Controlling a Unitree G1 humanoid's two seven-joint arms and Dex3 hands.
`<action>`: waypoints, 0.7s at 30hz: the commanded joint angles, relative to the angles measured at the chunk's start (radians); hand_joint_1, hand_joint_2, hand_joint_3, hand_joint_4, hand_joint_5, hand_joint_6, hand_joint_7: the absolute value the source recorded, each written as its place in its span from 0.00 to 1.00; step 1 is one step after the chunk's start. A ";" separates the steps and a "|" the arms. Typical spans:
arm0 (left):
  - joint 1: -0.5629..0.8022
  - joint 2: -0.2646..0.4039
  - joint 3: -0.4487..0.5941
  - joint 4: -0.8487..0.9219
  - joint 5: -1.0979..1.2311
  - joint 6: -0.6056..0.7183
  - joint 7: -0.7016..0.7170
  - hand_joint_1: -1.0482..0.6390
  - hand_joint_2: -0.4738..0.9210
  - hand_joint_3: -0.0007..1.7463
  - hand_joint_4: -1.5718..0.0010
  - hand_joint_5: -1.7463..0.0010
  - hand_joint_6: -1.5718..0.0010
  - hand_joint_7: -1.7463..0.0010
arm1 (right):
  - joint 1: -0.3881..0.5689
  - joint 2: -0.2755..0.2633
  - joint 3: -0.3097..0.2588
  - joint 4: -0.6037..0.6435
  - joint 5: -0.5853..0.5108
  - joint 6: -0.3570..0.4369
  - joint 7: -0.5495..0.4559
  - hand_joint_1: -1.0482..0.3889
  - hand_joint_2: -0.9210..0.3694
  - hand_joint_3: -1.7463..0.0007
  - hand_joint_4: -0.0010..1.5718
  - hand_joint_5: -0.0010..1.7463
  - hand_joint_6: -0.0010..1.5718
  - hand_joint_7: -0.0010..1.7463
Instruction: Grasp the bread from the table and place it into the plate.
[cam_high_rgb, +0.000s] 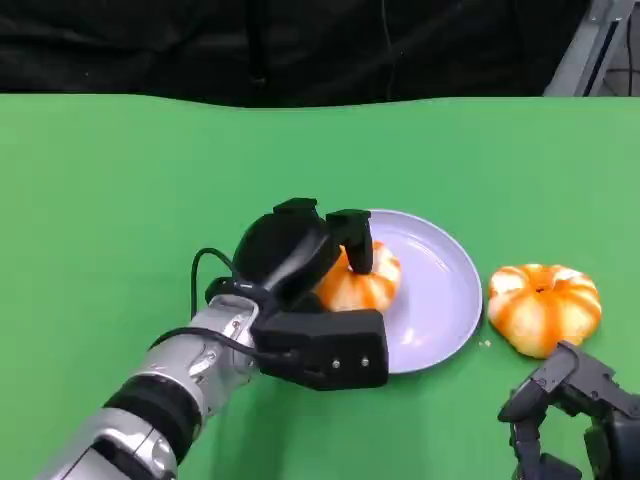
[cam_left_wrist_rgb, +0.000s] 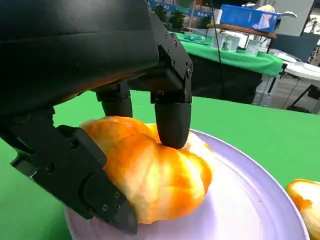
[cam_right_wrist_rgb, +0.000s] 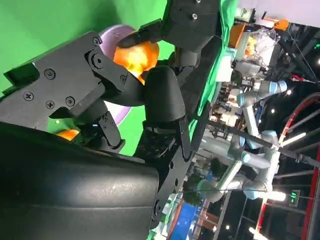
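The left robot hand (cam_high_rgb: 320, 275) grasps a round, orange-and-cream glazed bread roll (cam_high_rgb: 362, 282) on the near-left part of a pale lilac round plate (cam_high_rgb: 440, 290), which sits on the green-covered bench (cam_high_rgb: 120, 200). In the left wrist view, one black fingertip (cam_left_wrist_rgb: 172, 125) presses on the roll's top while the black thumb (cam_left_wrist_rgb: 95, 192) braces its side, and the roll's underside appears to rest on the plate's surface (cam_left_wrist_rgb: 250, 200).

A 2nd bread roll of the same pumpkin-like shape (cam_high_rgb: 543, 306) lies on the bench just to the right of the plate, close to its rim but not touching it as far as the head view shows. The right robot hand (cam_high_rgb: 560, 420) hangs low over the bench, nearer the robot than that 2nd roll, and holds nothing; its fingers look partly curled, though whether they are spread or closed cannot be told from these views.

The step in hand appears to be the placing itself: the roll is already inside the plate, so the task looks nearly done for this piece. The next move likely calls for the left robot hand to loosen its fingers gently and lift straight up, so that the roll neither sticks to the fingertips nor rolls toward the plate's edge.
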 joint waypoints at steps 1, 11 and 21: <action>-0.029 0.007 -0.003 0.008 0.003 -0.004 0.019 0.60 1.00 0.06 0.65 0.00 0.62 0.08 | 0.008 -0.002 -0.001 -0.017 -0.004 0.007 -0.008 0.64 0.27 0.37 0.53 1.00 0.48 0.86; -0.030 0.007 -0.003 0.009 0.002 -0.004 0.020 0.60 1.00 0.06 0.65 0.00 0.63 0.08 | 0.008 -0.003 0.000 -0.017 -0.004 0.007 -0.008 0.64 0.28 0.37 0.53 1.00 0.49 0.86; -0.036 -0.001 0.001 0.017 -0.011 -0.007 0.004 0.56 1.00 0.10 0.66 0.00 0.63 0.11 | 0.006 -0.006 0.002 -0.017 0.001 0.007 -0.003 0.63 0.28 0.36 0.53 1.00 0.48 0.87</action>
